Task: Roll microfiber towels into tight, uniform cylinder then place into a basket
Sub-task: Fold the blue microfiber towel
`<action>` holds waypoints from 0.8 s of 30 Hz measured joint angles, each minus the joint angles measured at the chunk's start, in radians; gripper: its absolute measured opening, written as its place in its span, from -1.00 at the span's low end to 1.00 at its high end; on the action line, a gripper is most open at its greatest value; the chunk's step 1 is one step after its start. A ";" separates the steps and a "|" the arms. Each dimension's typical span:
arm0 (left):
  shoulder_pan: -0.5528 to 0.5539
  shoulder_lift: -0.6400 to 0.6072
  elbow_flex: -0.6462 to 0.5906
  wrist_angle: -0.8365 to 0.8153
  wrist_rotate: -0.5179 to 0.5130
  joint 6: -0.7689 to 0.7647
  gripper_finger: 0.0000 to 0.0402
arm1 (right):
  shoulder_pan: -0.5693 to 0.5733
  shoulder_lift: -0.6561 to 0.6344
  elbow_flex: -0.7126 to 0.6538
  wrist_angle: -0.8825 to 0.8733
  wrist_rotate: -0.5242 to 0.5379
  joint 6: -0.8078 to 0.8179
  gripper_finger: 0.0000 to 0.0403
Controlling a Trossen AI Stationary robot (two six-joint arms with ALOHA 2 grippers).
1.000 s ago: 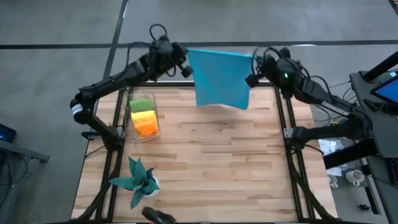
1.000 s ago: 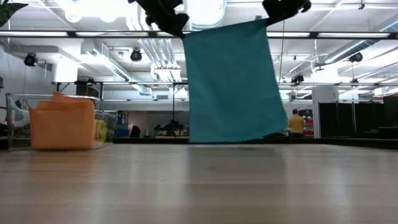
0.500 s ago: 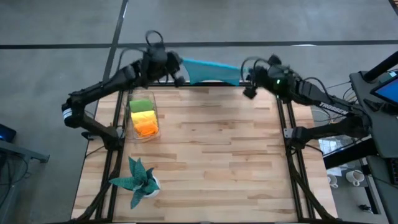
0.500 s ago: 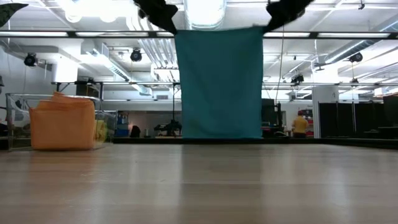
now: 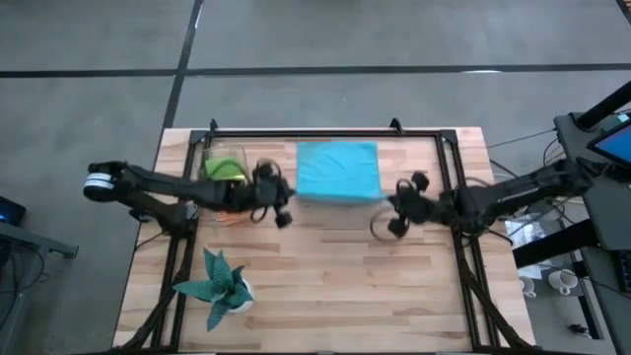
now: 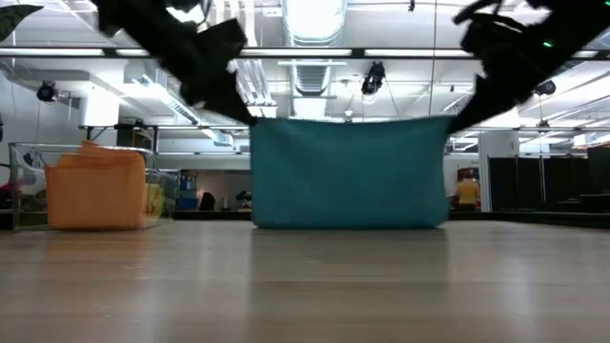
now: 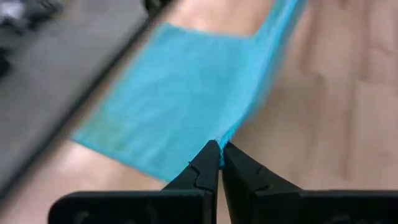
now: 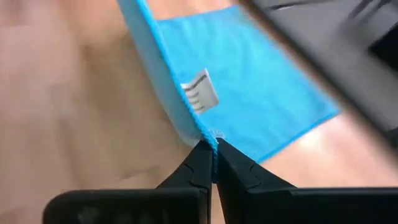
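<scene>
I've got the blue towel [image 5: 338, 172] pinched at two corners: left gripper [image 5: 283, 200] clamped tight on its near-left corner, right gripper [image 5: 387, 209] clamped tight on the near-right corner, jaws fully closed on cloth in both wrist views. Far part of the towel lies flat on the wood table [image 5: 325, 266] toward the far edge, near edge lifted and stretched btwn the grippers; low view shows it as a hanging sheet. White tag [image 8: 200, 91] visible on the towel near the right gripper. Clear basket [image 5: 226, 183] sits far-left, just beside the left arm, w/ green towel [image 5: 225, 169] and orange towel [image 6: 95, 186] inside. Teal plant [image 5: 218, 286] near-left, well apart. Black frame [image 5: 449, 168] rims the table, close to the right arm.
</scene>
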 joint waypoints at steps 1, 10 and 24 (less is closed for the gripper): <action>-0.030 0.001 -0.038 0.029 0.000 -0.035 -1.00 | 0.041 0.007 -0.028 0.025 0.002 0.055 -0.96; -0.252 0.047 -0.269 0.277 -0.001 -0.379 -1.00 | 0.357 0.125 -0.182 0.232 0.003 0.425 -0.96; -0.410 0.161 -0.230 0.345 0.005 -0.555 -1.00 | 0.548 0.386 0.038 0.131 -0.085 0.578 -0.96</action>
